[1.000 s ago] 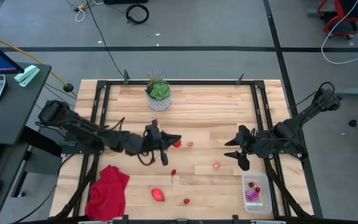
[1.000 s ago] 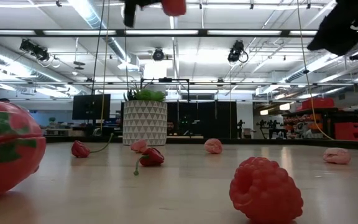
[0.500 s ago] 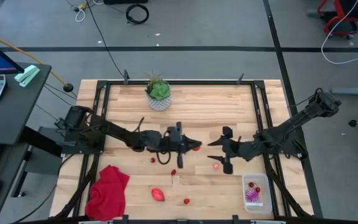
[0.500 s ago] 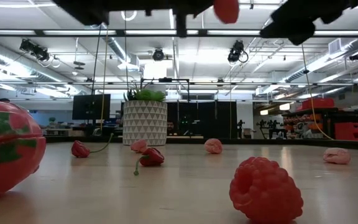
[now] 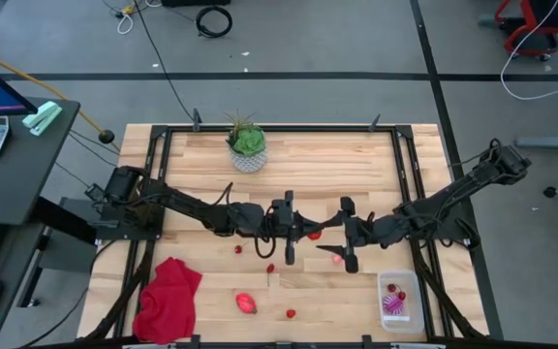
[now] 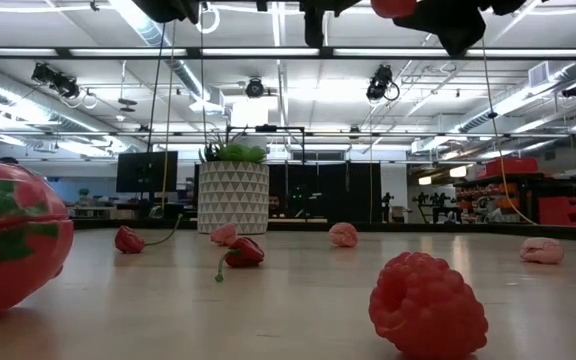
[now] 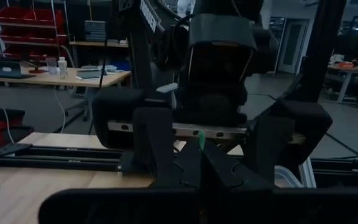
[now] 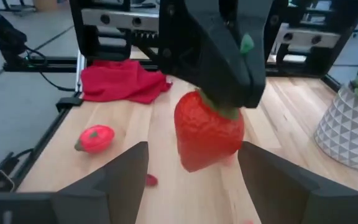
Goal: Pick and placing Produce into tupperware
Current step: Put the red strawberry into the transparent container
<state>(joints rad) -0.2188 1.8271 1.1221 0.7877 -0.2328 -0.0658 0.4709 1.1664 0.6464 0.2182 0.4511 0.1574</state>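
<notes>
My left gripper (image 5: 305,234) reaches out over the table's middle, shut on a red strawberry (image 8: 208,129), which the low view shows high above the table as a red strawberry (image 6: 393,7). My right gripper (image 5: 343,234) faces it, open. Its two fingers (image 8: 124,175) stand on either side of the strawberry without touching it. The clear tupperware (image 5: 400,301) sits at the near right corner and holds the purple ribbed ball (image 5: 393,304) and small red pieces. A red-pink oval piece (image 5: 247,303) and tiny berries (image 5: 291,313) lie on the table. My left gripper pinches the strawberry between its two fingers (image 8: 229,68) at the green stem end (image 8: 227,111). It comes level from the table's left. The strawberry is lifted clear of the table, with its red body hanging down below the fingertips.
A green plant in a white patterned pot (image 5: 248,147) stands at the far middle. A red cloth (image 5: 170,297) lies at the near left. More loose berries (image 5: 270,269) lie under the grippers, with one berry (image 5: 337,258) near my right gripper. A black frame rail (image 5: 289,128) rims the table.
My left gripper has carried the strawberry toward the table's right, staying shut on it. My right gripper has moved toward the table's left until its open fingers stand around the strawberry.
</notes>
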